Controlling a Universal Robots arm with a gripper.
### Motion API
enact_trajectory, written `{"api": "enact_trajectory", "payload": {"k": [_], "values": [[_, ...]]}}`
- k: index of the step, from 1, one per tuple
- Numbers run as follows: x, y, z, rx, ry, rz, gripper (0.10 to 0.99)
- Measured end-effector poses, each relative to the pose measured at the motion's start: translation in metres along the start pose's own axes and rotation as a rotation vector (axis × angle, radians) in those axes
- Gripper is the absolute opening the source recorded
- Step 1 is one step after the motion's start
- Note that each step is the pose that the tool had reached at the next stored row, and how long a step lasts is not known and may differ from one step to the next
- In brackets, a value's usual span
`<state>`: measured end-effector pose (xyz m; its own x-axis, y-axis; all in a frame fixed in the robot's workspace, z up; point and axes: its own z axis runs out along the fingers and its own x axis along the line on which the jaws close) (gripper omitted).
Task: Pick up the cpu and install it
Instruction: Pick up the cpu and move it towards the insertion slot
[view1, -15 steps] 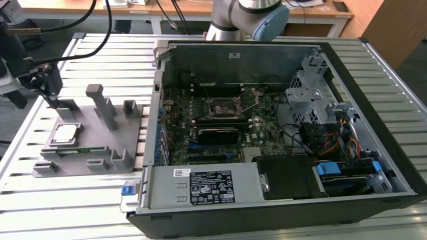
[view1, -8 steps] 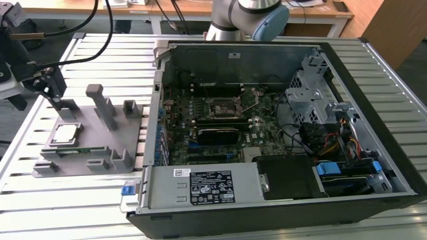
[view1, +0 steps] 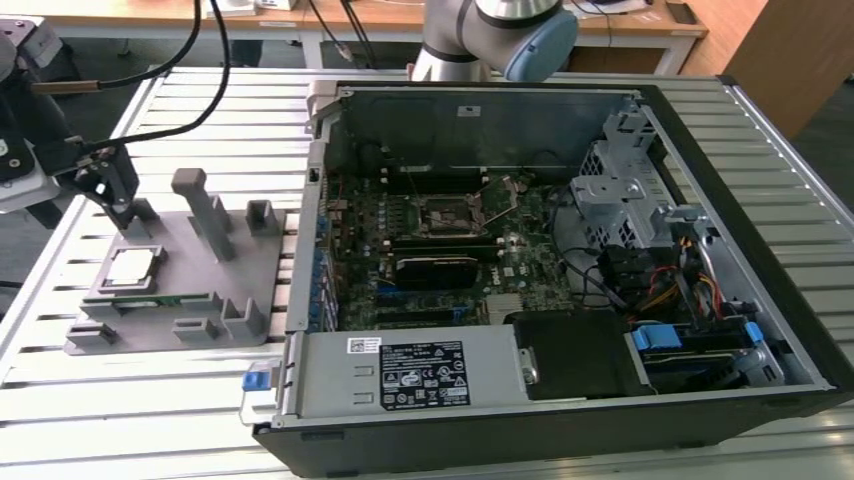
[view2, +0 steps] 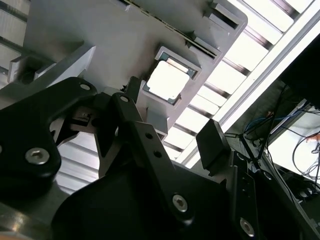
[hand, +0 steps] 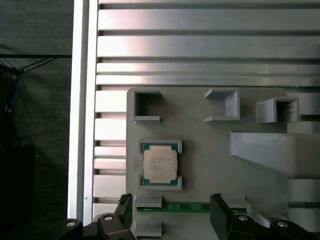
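Exterior view gives a slatted metal table (view1: 147, 400) that bears a grey holder (view1: 180, 280) and, beside the holder at the exterior view's right, an open computer case (view1: 561, 250); a wooden desk (view1: 374, 18) stands behind. The cpu (view1: 130, 267) lies flat in a square pocket of the holder, a green memory stick (hand: 190, 206) in the slot just beside it; in the first wrist view the gripper (hand: 170, 202) hangs over the holder near the cpu, fingers spread wide, nothing between them.
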<state>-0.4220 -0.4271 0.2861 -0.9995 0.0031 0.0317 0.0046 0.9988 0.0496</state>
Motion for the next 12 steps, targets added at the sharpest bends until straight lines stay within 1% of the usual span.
{"api": "enact_trajectory", "payload": {"k": [6, 12], "values": [[0.0000, 0.0021, 0.0081, 0.000, 0.0002, 0.000, 0.718], [0.0012, 0.0069, 0.0145, 0.000, 0.0000, 0.000, 0.718]]}}
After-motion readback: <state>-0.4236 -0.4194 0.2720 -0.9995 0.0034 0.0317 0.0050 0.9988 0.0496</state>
